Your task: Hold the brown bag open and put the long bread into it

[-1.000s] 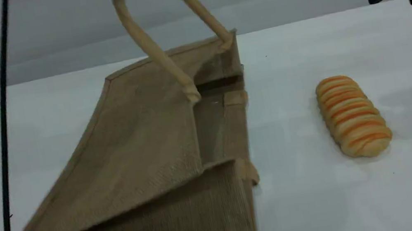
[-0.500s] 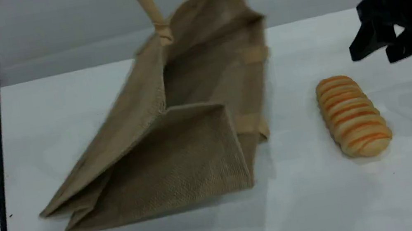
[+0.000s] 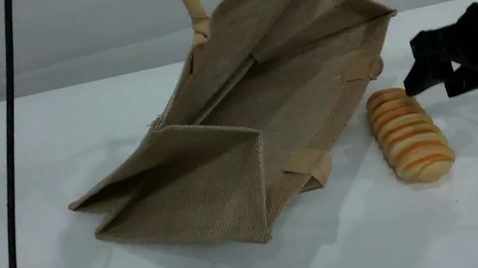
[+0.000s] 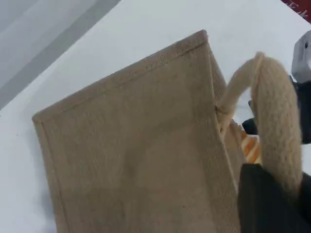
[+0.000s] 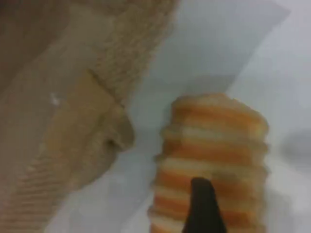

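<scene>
The right tool (image 3: 430, 85) sits at the right edge of the scene view, its two black fingers spread apart and pointing left and down, holding nothing. It hangs just above the far end of the bread (image 3: 409, 133), close to it but seemingly not touching. In the right wrist view one dark fingertip (image 5: 201, 206) shows at the bottom of the frame, right over the striped top of the bread (image 5: 214, 160), with the bag's lower handle (image 5: 92, 141) to the left.

The left tool (image 4: 272, 201) is out of the scene view, above its top edge. In the left wrist view it fills the lower right corner, clamped on the bag's upper handle (image 4: 274, 126), which curves up out of the dark fingers.

The bag (image 3: 209, 187) hangs from that handle (image 3: 190, 1), which runs up out of the top of the scene view. It is tilted, its base on the desk (image 3: 382, 236) at center left, its mouth gaping toward the upper right. The inside shows plainly. The mouth's lower rim hangs above the desk just left of the bread, the gap between them small.

The bread lies on the desk at center right, lengthwise toward the viewer, outside the bag.

A black cable (image 3: 10, 162) runs down the left side of the scene view.
</scene>
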